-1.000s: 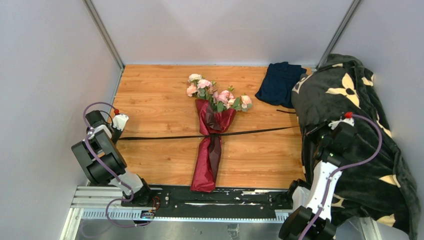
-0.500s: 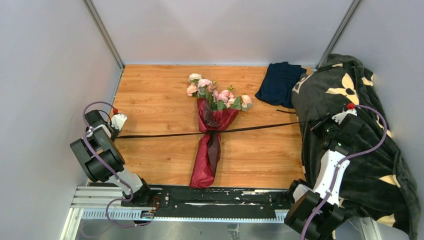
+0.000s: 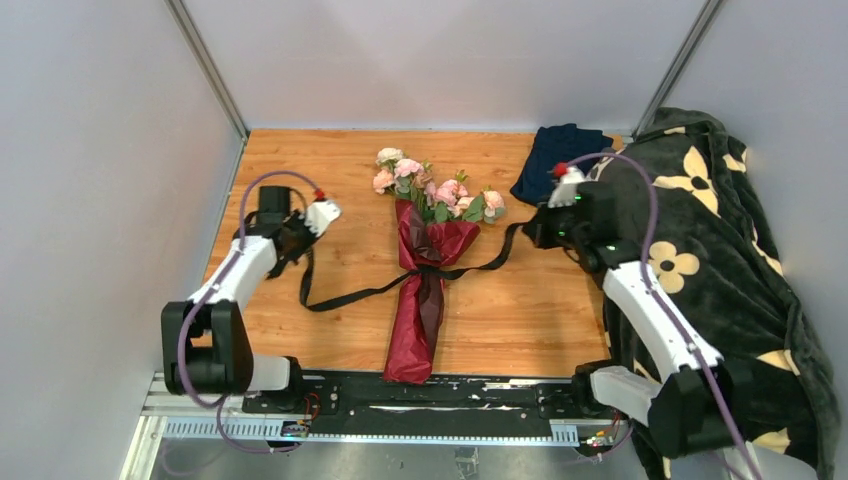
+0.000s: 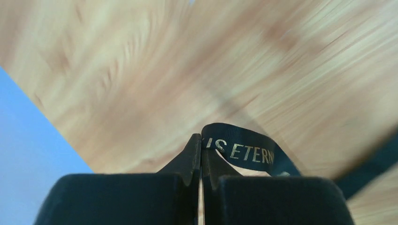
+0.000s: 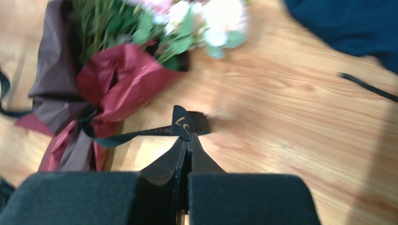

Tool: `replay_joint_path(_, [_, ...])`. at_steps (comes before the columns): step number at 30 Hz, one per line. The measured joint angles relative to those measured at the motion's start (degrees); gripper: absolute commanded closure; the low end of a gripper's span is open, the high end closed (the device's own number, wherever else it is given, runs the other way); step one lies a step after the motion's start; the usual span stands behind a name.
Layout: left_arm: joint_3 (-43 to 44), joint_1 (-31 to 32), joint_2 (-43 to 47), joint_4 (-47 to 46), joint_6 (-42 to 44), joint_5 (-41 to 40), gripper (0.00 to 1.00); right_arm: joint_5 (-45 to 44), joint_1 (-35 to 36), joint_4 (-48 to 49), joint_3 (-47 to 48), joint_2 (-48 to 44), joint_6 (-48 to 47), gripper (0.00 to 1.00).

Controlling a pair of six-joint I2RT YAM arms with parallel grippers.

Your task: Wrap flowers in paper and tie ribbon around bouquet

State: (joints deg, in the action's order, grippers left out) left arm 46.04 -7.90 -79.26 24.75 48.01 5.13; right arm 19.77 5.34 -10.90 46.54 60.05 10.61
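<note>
The bouquet lies in the middle of the wooden table, the flowers (image 3: 430,187) pointing to the far side and the burgundy paper (image 3: 412,320) tapering toward me. The black ribbon (image 3: 360,294) crosses its waist and sags in slack tails on both sides. My left gripper (image 3: 297,233) is left of the blooms, shut on the left tail; gold lettering on the ribbon (image 4: 244,150) curls off its tips (image 4: 201,138). My right gripper (image 3: 529,229) is right of the blooms, shut on the right tail (image 5: 141,134) at its tips (image 5: 187,137). The right wrist view also shows the paper (image 5: 123,78) and flowers (image 5: 187,19).
A navy folded cloth (image 3: 556,163) lies at the far right of the table, with a short loose black strip (image 5: 371,87) near it. A dark green blanket (image 3: 730,230) with cream flower shapes is heaped along the right side. Grey walls close in the table.
Both arms have swung from the table's outer edges in toward the bouquet's top, still gripping the ribbon ends. The ribbon, stretched straight before, now hangs slack in curves.
</note>
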Motion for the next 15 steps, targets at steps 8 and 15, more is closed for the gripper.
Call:
replay_joint_path(8, [7.5, 22.4, 4.7, 7.2, -10.8, 6.1, 1.00, -6.5, 21.9, -12.8, 9.2, 19.7, -4.8, 0.44])
replay_joint_path(15, [5.0, 24.5, 2.1, 12.0, -14.6, 8.2, 1.00, -13.2, 36.9, -11.7, 19.9, 25.2, -10.1, 0.37])
